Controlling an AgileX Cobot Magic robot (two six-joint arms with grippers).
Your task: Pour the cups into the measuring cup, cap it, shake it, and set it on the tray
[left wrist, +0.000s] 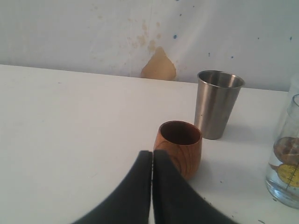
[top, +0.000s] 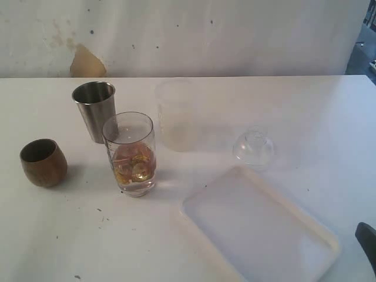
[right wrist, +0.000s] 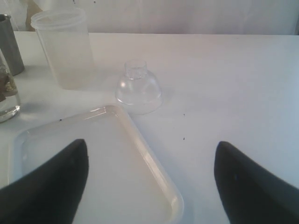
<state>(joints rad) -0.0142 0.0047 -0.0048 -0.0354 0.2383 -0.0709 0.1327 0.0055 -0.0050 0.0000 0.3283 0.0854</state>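
The brown wooden cup (top: 43,163) stands at the left of the table, and the steel tumbler (top: 95,110) stands behind the measuring cup (top: 130,154), which holds gold and brown pieces in clear liquid. A clear dome lid (top: 253,149) rests on the table just beyond the white tray (top: 258,232). My left gripper (left wrist: 152,152) is shut and empty, its tips well short of the wooden cup (left wrist: 179,147); it is out of the exterior view. My right gripper (right wrist: 150,147) is open over the tray's (right wrist: 154,168) corner, holding nothing, with the lid (right wrist: 138,88) ahead of it.
A frosted whitish container (top: 178,115) stands behind the measuring cup, to the right of the steel tumbler. A stained white wall runs along the table's far edge. A dark part of the right arm (top: 368,241) shows at the lower right corner.
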